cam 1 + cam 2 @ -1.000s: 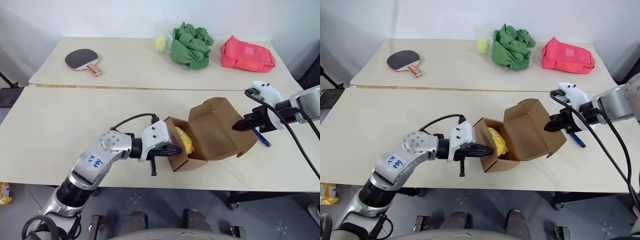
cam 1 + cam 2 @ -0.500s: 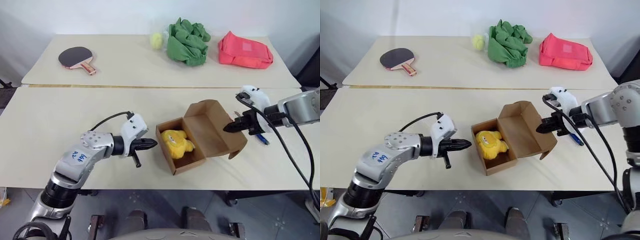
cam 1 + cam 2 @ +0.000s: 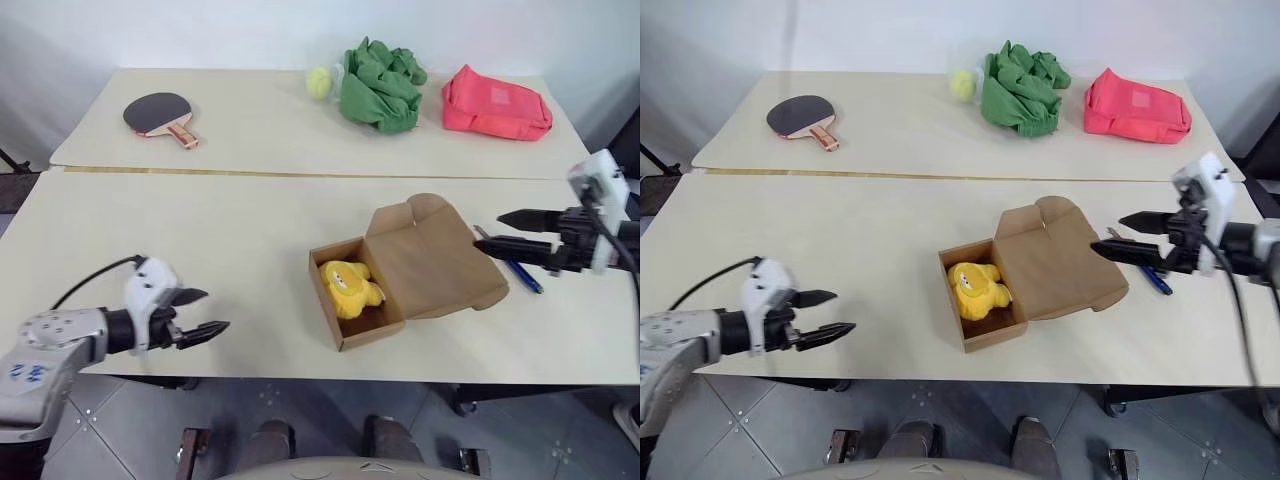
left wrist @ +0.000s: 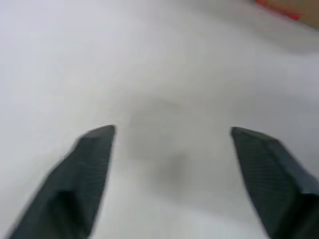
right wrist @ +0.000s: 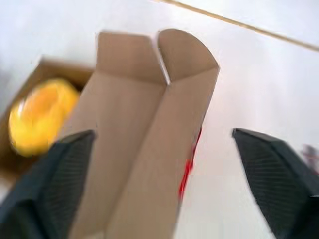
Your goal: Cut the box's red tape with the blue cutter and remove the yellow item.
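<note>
Lab-like room, bare tables (image 3: 250, 210), white walls

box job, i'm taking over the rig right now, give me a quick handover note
Left gripper: open, empty, at the table's near left edge, away from the box.
Right gripper: open, empty, beside the lid's right edge.
Box: lid open and folded back to the right, yellow item inside.
Red tape: shows at the lid's edge.
Blue cutter: on the table right of the box.
Done: box opened.
Left: take out the yellow item.
</note>
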You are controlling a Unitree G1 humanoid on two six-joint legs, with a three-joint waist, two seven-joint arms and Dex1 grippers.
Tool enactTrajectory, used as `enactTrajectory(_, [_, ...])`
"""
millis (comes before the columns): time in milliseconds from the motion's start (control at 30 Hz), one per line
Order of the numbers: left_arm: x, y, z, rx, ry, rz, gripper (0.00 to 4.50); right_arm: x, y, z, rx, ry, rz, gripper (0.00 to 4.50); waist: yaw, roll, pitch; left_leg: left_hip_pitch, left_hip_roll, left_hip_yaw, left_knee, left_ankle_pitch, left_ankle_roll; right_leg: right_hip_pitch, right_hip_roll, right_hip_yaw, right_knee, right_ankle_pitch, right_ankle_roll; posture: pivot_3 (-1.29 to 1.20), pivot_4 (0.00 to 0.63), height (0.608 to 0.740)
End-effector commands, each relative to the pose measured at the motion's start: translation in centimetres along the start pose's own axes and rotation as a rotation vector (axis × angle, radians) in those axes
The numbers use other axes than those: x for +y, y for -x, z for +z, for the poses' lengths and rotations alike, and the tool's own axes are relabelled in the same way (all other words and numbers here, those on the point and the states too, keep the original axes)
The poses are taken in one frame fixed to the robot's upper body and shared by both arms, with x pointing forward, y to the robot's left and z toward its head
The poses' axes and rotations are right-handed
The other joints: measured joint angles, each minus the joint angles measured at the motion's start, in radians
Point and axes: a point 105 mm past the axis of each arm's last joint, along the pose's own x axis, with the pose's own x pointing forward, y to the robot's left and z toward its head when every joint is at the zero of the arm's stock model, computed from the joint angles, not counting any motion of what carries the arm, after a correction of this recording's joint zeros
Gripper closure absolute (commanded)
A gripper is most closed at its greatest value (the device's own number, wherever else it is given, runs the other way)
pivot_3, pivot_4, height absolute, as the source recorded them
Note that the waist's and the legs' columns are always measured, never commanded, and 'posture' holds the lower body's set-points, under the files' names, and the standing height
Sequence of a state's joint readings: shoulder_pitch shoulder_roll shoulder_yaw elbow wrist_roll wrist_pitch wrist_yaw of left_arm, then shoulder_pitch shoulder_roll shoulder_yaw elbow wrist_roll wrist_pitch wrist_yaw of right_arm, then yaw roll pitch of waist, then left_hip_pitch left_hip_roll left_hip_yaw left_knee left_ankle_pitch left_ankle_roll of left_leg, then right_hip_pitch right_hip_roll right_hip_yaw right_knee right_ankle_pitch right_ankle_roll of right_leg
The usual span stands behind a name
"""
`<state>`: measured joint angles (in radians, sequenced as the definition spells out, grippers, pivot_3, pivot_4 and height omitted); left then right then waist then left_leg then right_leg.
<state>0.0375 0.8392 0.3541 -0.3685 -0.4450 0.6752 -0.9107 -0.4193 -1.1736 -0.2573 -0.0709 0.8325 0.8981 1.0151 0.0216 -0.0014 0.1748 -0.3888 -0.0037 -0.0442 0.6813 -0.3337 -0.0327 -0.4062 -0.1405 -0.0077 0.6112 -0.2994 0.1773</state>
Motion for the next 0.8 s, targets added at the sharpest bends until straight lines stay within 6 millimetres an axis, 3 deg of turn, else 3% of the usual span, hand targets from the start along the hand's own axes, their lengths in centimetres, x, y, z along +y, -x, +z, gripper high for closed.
enactTrajectory(33, [1.8, 4.6, 0.7, -0.174, -0.003, 0.068, 0.03, 0.2, 2.8, 4.7, -0.31, 0.166, 0.074, 0.0, -0.009, 0.0, 0.0, 0.001, 0.001, 0.001, 0.0, 0.0, 0.0, 0.001, 0.0, 0.0, 0.0, 0.0, 0.0, 0.0, 0.15, 0.74])
enactTrajectory(133, [2.0, 7.4, -1.5, -0.12, 0.045, 0.063, 0.03, 3.1, 1.8, 3.7, -0.306, 0.347, 0.264, 0.0, -0.036, 0.0, 0.0, 0.004, 0.003, 0.004, -0.003, 0.0, -0.001, -0.001, 0.002, 0.0, 0.002, -0.001, -0.001, 0.0, 0.15, 0.74])
enactTrajectory(233, [1.5, 7.9, -1.8, -0.098, 0.089, 0.006, 0.03, 5.0, 0.8, 2.0, -0.231, 0.388, 0.365, 0.0, -0.038, 0.0, 0.0, 0.007, 0.004, 0.003, -0.008, 0.0, -0.001, -0.001, 0.002, 0.0, 0.004, -0.002, -0.004, 0.0, 0.15, 0.74])
enactTrajectory(333, [1.4, 7.1, -0.9, -0.018, 0.01, -0.044, 0.03, 6.9, -0.2, 2.0, -0.288, 0.412, 0.419, 0.0, -0.028, -0.001, 0.001, 0.007, 0.004, 0.003, -0.006, 0.0, -0.001, -0.001, 0.001, 0.0, 0.006, -0.002, -0.004, 0.0, 0.15, 0.74])
enactTrajectory(500, [-1.6, 3.4, 2.1, 0.173, -0.06, -0.303, 0.03, 7.4, -0.4, 1.7, -0.315, 0.552, 0.425, 0.0, -0.005, -0.003, 0.002, 0.006, 0.002, 0.001, -0.001, -0.001, -0.001, 0.0, 0.001, 0.0, 0.008, -0.002, -0.004, 0.0, 0.15, 0.74])
enactTrajectory(533, [-1.8, 2.4, 3.3, 0.155, -0.098, -0.325, 0.03, 7.4, -0.4, 1.7, -0.313, 0.55, 0.424, 0.0, -0.006, -0.003, 0.002, 0.006, 0.002, 0.001, -0.001, -0.002, -0.001, 0.001, 0.0, 0.001, 0.008, -0.001, -0.004, 0.0, 0.15, 0.74])
enactTrajectory(600, [-3.1, -1.1, 8.3, 0.015, -0.161, -0.423, 0.03, 7.4, -0.1, 1.4, -0.286, 0.543, 0.418, 0.0, 0.009, -0.001, 0.003, 0.006, 0.002, 0.001, -0.001, -0.002, -0.002, 0.0, 0.001, 0.001, 0.009, -0.002, -0.004, 0.0, 0.15, 0.74])
enactTrajectory(667, [-4.8, -4.1, 11.7, 0.003, -0.247, -0.511, 0.03, 7.4, 0.0, 1.3, -0.273, 0.531, 0.409, 0.0, 0.015, -0.004, 0.004, 0.002, 0.002, -0.002, 0.003, -0.001, -0.003, -0.001, 0.001, -0.002, 0.011, -0.001, -0.003, 0.0, 0.15, 0.74])
enactTrajectory(800, [-5.9, -8.8, 14.2, 0.155, -0.343, -0.503, 0.03, 7.6, 0.2, 1.2, -0.275, 0.517, 0.381, 0.0, -0.007, -0.006, 0.004, 0.002, 0.0, 0.0, 0.003, -0.001, -0.003, -0.002, 0.0, -0.001, 0.011, -0.001, -0.003, 0.0, 0.15, 0.74])
